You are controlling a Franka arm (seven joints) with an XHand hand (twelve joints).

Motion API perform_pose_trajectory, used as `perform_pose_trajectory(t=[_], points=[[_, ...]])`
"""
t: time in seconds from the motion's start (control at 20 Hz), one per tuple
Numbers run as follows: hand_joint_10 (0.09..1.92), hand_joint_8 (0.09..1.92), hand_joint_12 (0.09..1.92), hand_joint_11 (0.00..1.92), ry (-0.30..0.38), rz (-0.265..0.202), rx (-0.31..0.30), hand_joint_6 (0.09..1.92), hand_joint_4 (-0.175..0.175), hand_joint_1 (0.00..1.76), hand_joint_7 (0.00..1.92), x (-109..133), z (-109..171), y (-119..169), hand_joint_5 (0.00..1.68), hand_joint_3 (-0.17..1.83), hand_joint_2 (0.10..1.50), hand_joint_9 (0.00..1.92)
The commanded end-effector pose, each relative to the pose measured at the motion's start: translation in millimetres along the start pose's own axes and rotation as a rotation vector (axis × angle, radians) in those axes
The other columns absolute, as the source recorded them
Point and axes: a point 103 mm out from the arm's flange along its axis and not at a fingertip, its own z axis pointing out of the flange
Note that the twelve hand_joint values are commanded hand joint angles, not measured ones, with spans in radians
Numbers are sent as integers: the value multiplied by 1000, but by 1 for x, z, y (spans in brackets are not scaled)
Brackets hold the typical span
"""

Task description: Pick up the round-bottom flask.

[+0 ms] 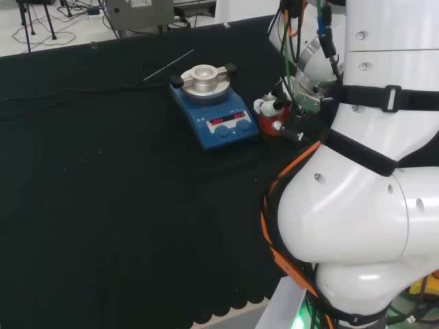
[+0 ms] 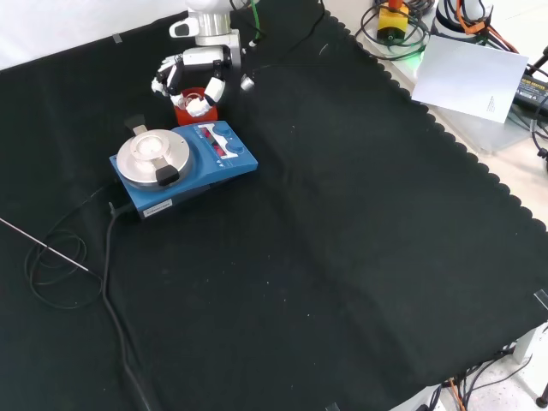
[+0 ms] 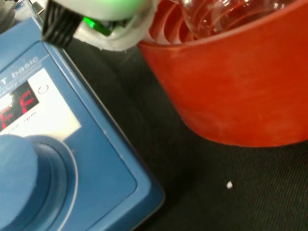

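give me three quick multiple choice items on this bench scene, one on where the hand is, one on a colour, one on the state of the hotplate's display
1. In the front view, where is the hand?
A. at the red stand just above the blue hotplate
B. at the bench's lower right corner
C. over the thin rod at the left edge

2. What colour is the ribbed stand?
A. cork brown
B. red
C. white

3. What state is the hotplate's display in?
A. dark
B. covered by a cloth
C. lit with red digits

Answers:
1. A, the hand sits at the red stand, right above the hotplate.
2. B, the wrist view shows its wall plainly red, with clear glass resting inside its ribbed top.
3. C, red digits glow on the display in the head view.
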Motion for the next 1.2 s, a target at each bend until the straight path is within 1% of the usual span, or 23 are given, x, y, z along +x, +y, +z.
perform_pose_trajectory(t=[0.05,0.5,0.7,0.9,1.2], points=[[670,667,1370,184,-3,4,-25,1013,-97,1159,386,0,-14,-3,1142,887,608,610],[669,673,1370,208,5,-11,-61,1043,-104,1158,401,10,-43,-16,1132,912,602,626],[669,675,1368,213,19,-13,-78,1051,-105,1157,405,15,-58,-23,1130,920,600,630],[669,676,1368,222,58,-7,-101,1057,-105,1157,409,25,-74,-29,1128,924,599,633],[671,680,1366,240,113,-28,-121,1064,-107,1156,419,50,-90,-33,1126,931,597,646]])
